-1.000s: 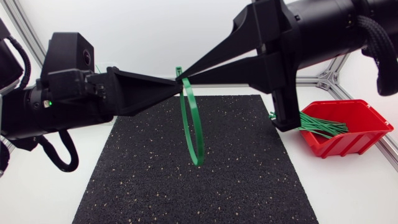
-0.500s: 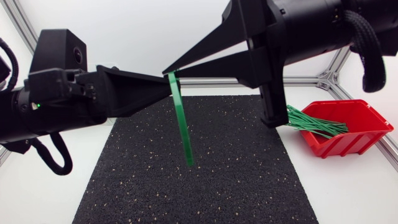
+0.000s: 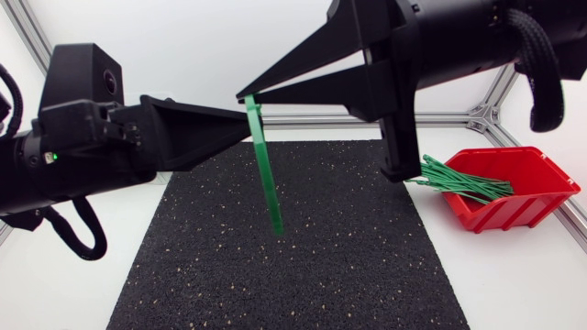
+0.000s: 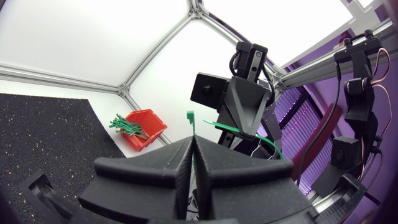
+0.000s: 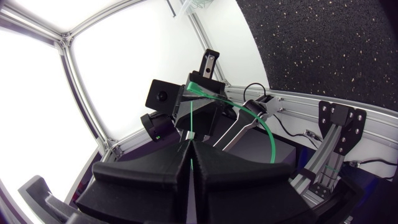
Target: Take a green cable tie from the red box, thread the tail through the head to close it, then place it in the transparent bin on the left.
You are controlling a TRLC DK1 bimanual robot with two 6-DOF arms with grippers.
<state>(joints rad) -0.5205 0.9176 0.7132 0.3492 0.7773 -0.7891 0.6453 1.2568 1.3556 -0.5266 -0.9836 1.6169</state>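
Turned edge-on, green cable tie (image 3: 266,174) hangs ribbon-flat.

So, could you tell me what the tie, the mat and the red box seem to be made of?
Tie: likely flexible plastic, a smooth, thin green strap that curves.
Mat: looks like rubber granulate, matte black with pale specks.
Box: probably rigid moulded plastic, with slightly glossy red walls.

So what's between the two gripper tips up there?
The green cable tie: the left gripper and right gripper both pinch its upper end, the rest hanging above the black mat. The head view shows it.
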